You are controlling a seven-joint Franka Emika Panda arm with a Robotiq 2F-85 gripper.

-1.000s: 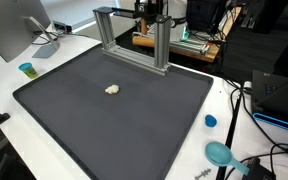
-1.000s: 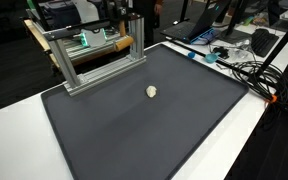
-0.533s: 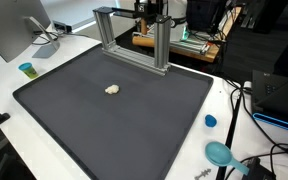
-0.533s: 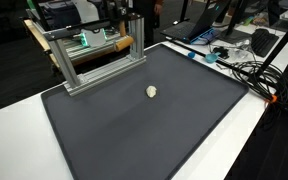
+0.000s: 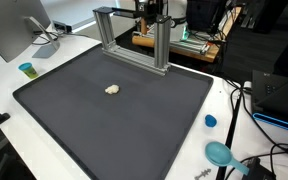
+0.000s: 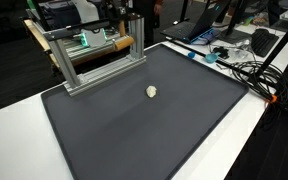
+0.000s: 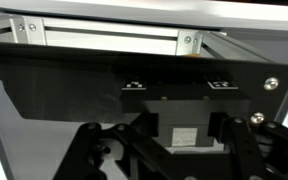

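Observation:
My gripper (image 7: 182, 125) is up at the aluminium frame (image 5: 132, 40) behind the black mat (image 5: 114, 125); in an exterior view only a dark part of the arm (image 5: 150, 10) shows above the frame's post. In the wrist view its two dark fingers (image 7: 147, 122) stand apart on either side of a dark block with a pale label (image 7: 184, 137). I cannot make out whether the pads press on the block. Behind it are a black panel with two markers (image 7: 134, 86) and a silver rail (image 7: 104, 38). A small cream lump (image 5: 112, 89) (image 6: 152, 91) lies alone on the mat, far from the gripper.
The frame (image 6: 94, 55) spans the mat's (image 6: 144, 135) far edge. A monitor (image 5: 9, 30) and a yellow-green cup (image 5: 26, 69) stand beside the mat. A blue cap (image 5: 210, 121), a teal round object (image 5: 219, 153) and cables (image 6: 246, 72) lie on the white table.

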